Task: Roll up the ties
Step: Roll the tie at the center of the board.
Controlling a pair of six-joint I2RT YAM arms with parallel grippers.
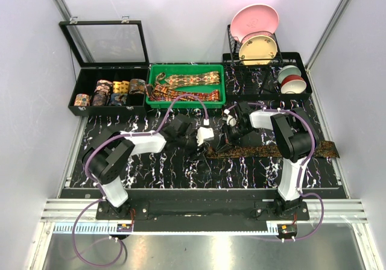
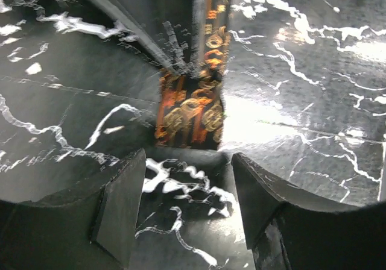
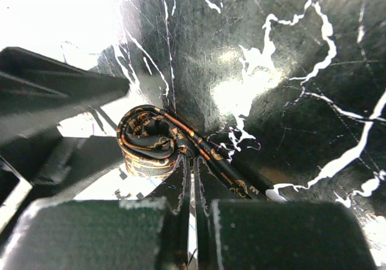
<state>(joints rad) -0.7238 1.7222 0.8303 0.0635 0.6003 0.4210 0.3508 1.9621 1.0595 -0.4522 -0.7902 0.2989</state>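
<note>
While R pincer (image 3: 192, 179) clenched on part-coiled tie (image 3: 145, 142), L pincer (image 2: 187, 173) released, tie just ahead of its tips.

— What sort of place was it?
— A robotics lab, a closed test cell rather than a home. The left arm (image 1: 129, 146) and right arm (image 1: 289, 140) were bolted by an aluminium rail (image 1: 66, 210) at the near edge of a table (image 1: 181, 175) with a black marbled top.
— What else showed it?
— Plain white panels (image 1: 181, 17) walled it in, and purple cables (image 1: 75, 238) looped from the bases. Household things sat in a row along the back like props: ties (image 1: 187, 78) in a green tray (image 1: 152, 90), a compartment box (image 1: 73, 95) and plates (image 1: 258, 49) on a dish rack (image 1: 232, 38).
</note>
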